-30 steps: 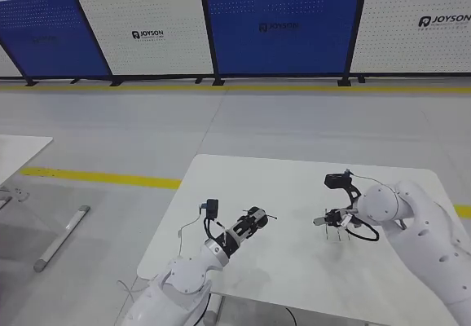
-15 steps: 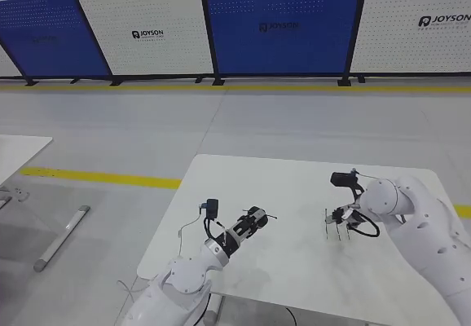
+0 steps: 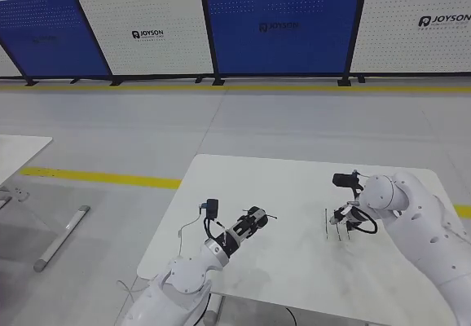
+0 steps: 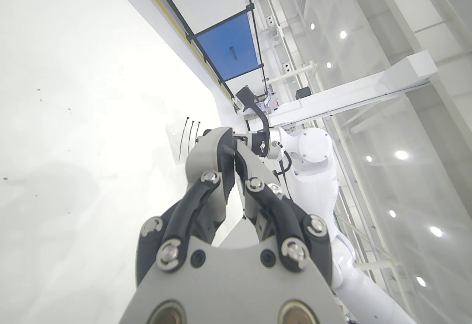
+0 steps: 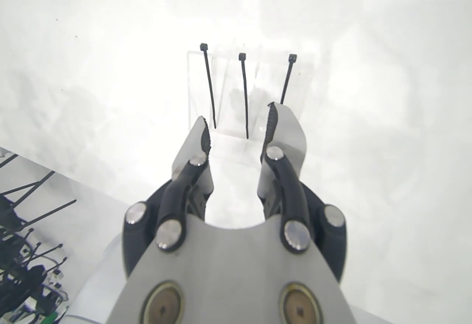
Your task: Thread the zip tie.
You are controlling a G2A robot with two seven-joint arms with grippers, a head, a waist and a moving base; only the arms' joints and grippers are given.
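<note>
Now at the ties: right fingers partly open, left fingers clenched

Counted three black zip ties (image 5: 243, 93) lying side by side on a clear plate (image 5: 190, 82), heads away from the right gripper (image 5: 237, 116), tails toward it. Placed the plate on the right half of the white table (image 3: 284, 269), well in from the far edge and the near edge alike. Found the right gripper low over the tails, fingers partly open and gripping nothing. Lined up the middle tail with the gap, and each outer tail near one fingertip. Cannot tell whether any finger touches plate or tie. Saw a table edge in the right wrist view behind the gripper's base, with floor and dark stands beyond. Found the left gripper (image 4: 231, 152) above the left half of the table, well apart from the ties, fingers clenched together with another thin black tie between. Noted a wide stretch of white tabletop between the two grippers, marked by a few dark specks. Noted more open surface past the tie heads, up to the far edge.
</note>
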